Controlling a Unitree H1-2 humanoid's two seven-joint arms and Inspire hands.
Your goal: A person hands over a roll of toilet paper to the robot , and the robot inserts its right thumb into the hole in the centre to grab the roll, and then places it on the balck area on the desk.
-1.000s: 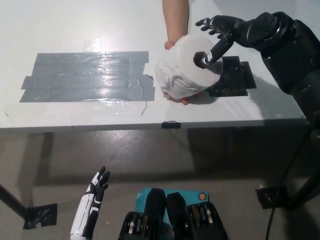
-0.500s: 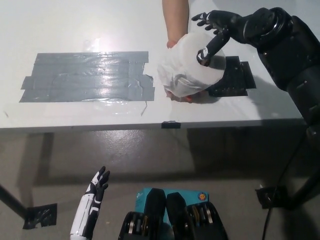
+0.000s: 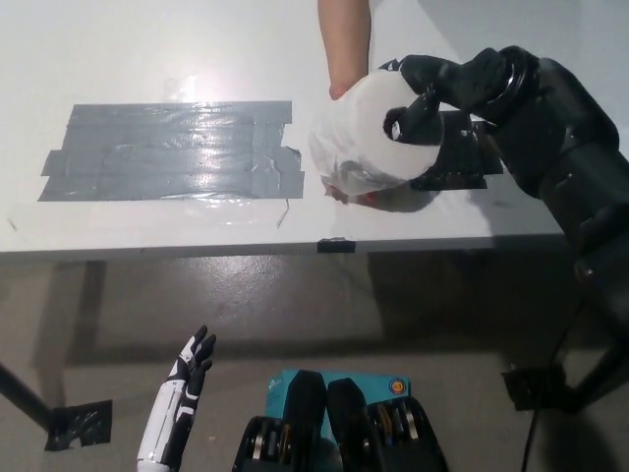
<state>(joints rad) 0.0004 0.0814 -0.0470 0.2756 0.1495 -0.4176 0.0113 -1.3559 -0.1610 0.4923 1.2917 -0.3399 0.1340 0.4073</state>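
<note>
Taking handover: right hand [image 3: 442, 84] thumb in core of toilet paper roll [image 3: 369, 133], fingers over far rim, not yet gripping. Person's hand [image 3: 339, 187] supports roll beneath. Dark patch [image 3: 462, 157] under fingers; likely next: take roll from person, then lower there. Left hand [image 3: 187, 379] idle, spread, well below.

You get one view only, head camera, so nothing overlaps with a second view. It sits high above the near edge of the white desk [image 3: 147, 39] and looks steeply down and forward. The desk fills the upper half of your frame, its near edge running left to right across the middle; the floor [image 3: 393, 315] fills the lower half. The far edge of the desk is cut off. Mid-range: the grey tape patch [image 3: 172, 147] at left reads clearly.
</note>
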